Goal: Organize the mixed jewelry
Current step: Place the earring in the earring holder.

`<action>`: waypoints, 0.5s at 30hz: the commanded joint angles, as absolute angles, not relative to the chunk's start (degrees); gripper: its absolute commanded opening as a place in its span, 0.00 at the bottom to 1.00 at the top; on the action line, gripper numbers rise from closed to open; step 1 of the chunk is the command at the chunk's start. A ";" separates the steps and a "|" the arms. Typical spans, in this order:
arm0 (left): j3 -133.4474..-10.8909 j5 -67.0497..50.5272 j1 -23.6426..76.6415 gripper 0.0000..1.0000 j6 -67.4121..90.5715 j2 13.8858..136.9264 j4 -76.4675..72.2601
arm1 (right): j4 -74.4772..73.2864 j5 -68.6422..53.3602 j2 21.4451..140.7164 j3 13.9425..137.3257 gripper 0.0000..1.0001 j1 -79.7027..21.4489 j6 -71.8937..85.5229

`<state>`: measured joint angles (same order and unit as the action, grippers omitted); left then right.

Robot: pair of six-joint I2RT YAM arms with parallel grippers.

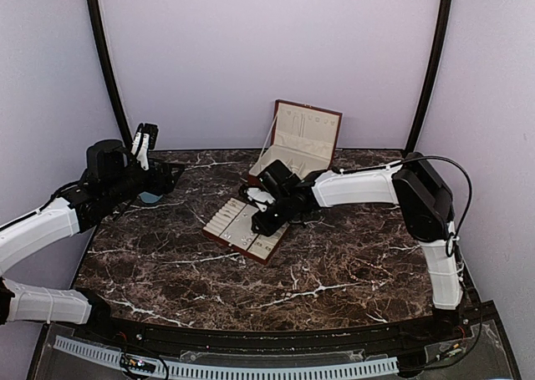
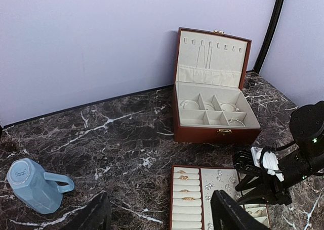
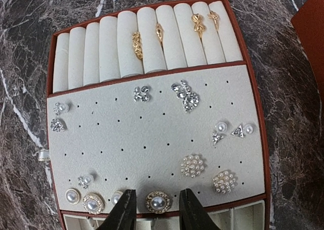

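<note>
The mixed jewelry lies on a flat cream-lined tray [image 3: 50, 88]. Several gold rings [image 3: 136, 44] sit in its roll slots, and several pearl and crystal earrings [image 3: 193, 165] are on its perforated pad. My right gripper [image 3: 158, 194] is open low over the tray's middle. Its fingers [image 3: 124, 210] stand on either side of a gold-rimmed pearl earring [image 3: 158, 202] without touching it. In the top view the right gripper [image 1: 261, 221] is over the tray [image 1: 226, 220]. My left gripper [image 1: 144, 142] is raised at the far left, open and empty, and its fingers [image 2: 96, 212] stand wide apart.
A red-brown hinged box [image 2: 212, 131] stands open behind the tray. Its compartments hold thin bangles [image 2: 190, 103], and chains [image 2: 205, 55] hang in its lid. A light blue cup [image 2: 35, 184] stands upside down at the left. The table is dark marble [image 1: 334, 263].
</note>
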<state>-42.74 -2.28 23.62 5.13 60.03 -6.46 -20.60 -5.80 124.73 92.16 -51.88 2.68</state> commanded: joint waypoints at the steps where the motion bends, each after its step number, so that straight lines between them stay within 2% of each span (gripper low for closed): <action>1: -43.76 -2.07 23.47 0.70 4.59 59.72 -5.98 | -18.62 -9.15 123.54 91.49 0.32 -50.93 5.02; 15: -43.59 -1.22 23.47 0.70 4.42 59.76 -5.98 | -16.34 -8.05 119.05 89.56 0.34 -50.14 7.69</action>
